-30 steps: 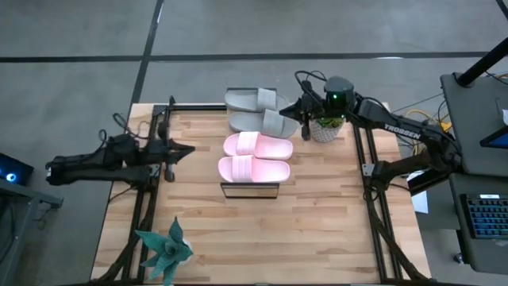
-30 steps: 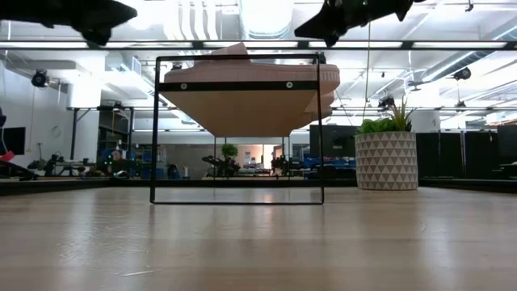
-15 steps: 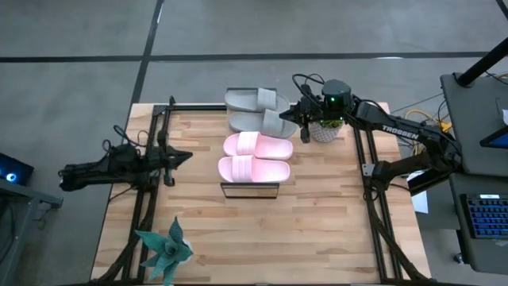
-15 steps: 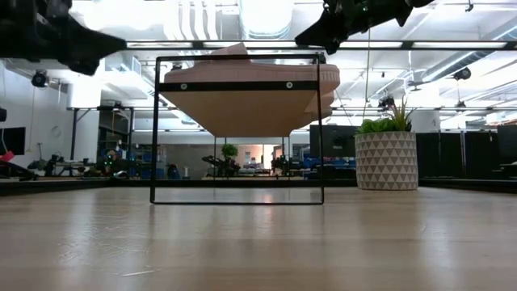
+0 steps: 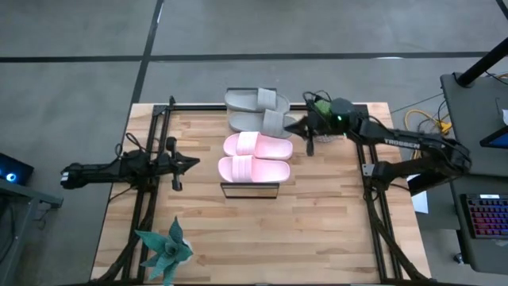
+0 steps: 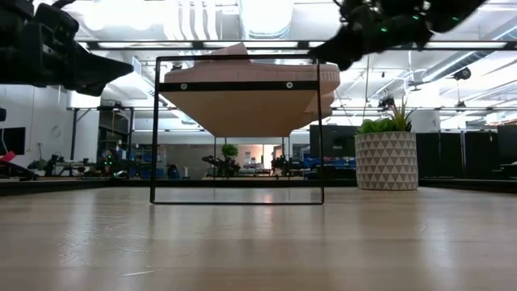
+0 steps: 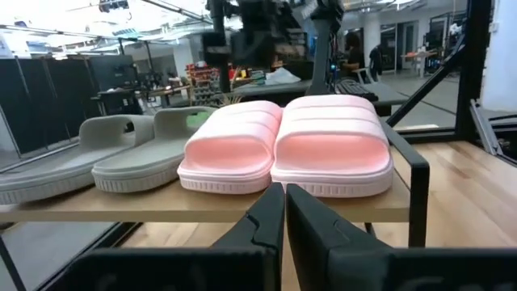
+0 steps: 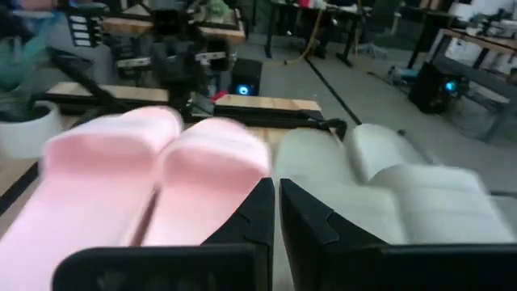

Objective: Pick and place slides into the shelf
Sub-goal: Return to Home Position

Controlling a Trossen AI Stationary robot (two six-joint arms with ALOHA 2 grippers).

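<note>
Resting four slides [image 5: 255, 157] atop the shelf [image 7: 202, 212], hanging the right gripper [image 5: 295, 125] pinched closed and empty beside its grey end, the left gripper [image 5: 186, 163] likewise near its pink end, risking clipping a grey slide [image 5: 266, 123] off if withdrawing low.

shelf [image 7: 202, 212]: pink slides [image 5: 255, 168], grey slides [image 5: 262, 123] | table [image 5: 317, 230]: shelf, potted plant [image 6: 386, 162], succulent [image 5: 164, 250]

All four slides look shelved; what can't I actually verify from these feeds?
- Low view: grey slides hidden behind the pink slides and shelf frame.
- High view: potted plant mostly covered by the arm of the right gripper.
- Right wrist view: slides blurred, edges unclear.
</note>
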